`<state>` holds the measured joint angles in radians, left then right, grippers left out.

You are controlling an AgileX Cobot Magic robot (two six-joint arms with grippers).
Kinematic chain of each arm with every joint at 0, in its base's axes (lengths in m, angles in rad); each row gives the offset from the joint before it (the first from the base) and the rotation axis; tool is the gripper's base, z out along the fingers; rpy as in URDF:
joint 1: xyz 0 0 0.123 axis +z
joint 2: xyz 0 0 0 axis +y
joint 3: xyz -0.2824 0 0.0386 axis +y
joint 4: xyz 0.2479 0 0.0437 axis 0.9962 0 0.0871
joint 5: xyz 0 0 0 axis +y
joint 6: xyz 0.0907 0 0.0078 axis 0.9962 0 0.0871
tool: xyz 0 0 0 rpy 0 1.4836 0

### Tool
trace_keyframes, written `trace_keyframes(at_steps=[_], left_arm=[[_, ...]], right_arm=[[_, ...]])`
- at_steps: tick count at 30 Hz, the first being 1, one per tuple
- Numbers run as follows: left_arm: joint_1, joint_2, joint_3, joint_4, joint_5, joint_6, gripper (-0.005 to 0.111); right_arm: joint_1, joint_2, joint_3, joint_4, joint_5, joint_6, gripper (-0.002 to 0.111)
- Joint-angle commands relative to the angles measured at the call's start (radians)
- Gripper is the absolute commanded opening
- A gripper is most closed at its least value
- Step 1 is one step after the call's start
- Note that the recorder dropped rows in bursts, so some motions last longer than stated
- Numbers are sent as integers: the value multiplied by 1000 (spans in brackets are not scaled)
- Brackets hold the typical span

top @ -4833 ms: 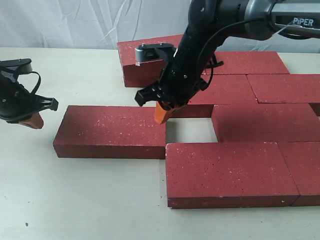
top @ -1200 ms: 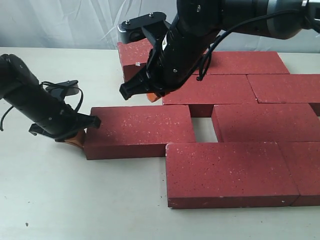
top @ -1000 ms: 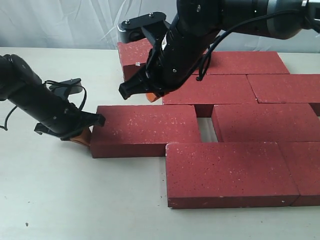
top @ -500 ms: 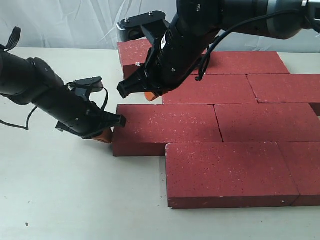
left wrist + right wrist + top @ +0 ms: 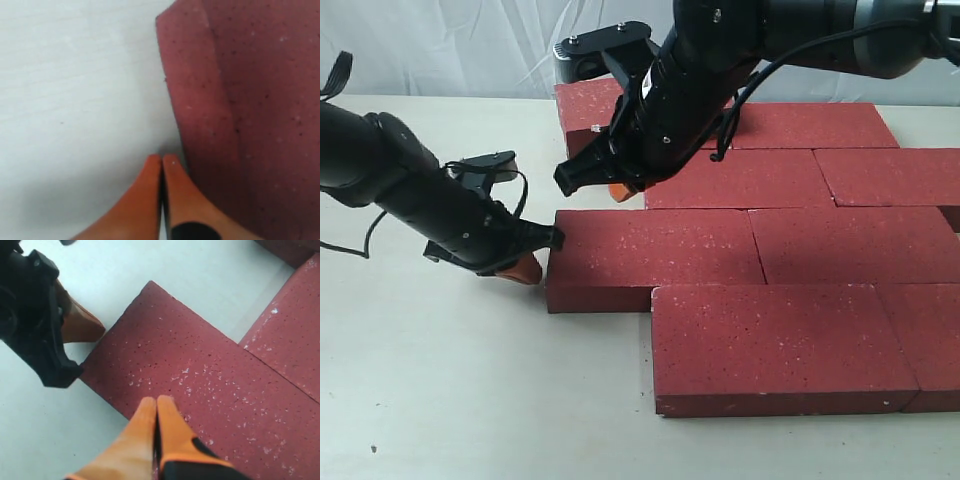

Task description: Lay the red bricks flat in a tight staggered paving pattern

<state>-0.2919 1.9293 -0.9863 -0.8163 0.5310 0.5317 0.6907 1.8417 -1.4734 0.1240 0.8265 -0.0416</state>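
Several dark red speckled bricks lie flat in staggered rows on the table. The leftmost brick of the middle row (image 5: 650, 255) butts end to end against its neighbour (image 5: 860, 245). My left gripper (image 5: 523, 268) is shut and empty, low on the table at that brick's left end (image 5: 250, 125); whether it touches the end I cannot tell. Its orange fingertips (image 5: 171, 165) are pressed together. My right gripper (image 5: 620, 190) is also shut and empty, hovering above the same brick's far edge (image 5: 210, 385). The left gripper's fingers (image 5: 75, 322) show in the right wrist view.
A front-row brick (image 5: 775, 345) lies against the middle row. Behind are more bricks (image 5: 735, 178) (image 5: 890, 175) (image 5: 810, 125), and another brick (image 5: 590, 125) at the back left behind the right arm. Bare white table (image 5: 440, 390) spreads to the left and front.
My left gripper pushed the middle-row brick to the right until the gap to its neighbour closed. In the last half second it drew back slightly left. The right gripper rose and stayed hovering.
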Motion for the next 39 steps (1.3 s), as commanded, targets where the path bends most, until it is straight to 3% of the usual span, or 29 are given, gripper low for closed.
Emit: trace_keyframes(at_steps=[1,7,16,31,39], left_arm=[[64,-22,-5,13,41,3,0],[135,-86,-5,33,56,3,0],[160,-168,-36,45,54,3,0],[160,-153,-277,46,60,3,0],[160,-40,-419,46,64,-20,0]], right_arm=[[-5,-12,2,-20,-10,1,-1],[-34,-12,2,-67,-25,42,-1],[-212,-12,2,-59,-31,42,-1],[-441,39,-42,-44,-66,42,-1],[-481,160,-187,-23,-53,42,-1]])
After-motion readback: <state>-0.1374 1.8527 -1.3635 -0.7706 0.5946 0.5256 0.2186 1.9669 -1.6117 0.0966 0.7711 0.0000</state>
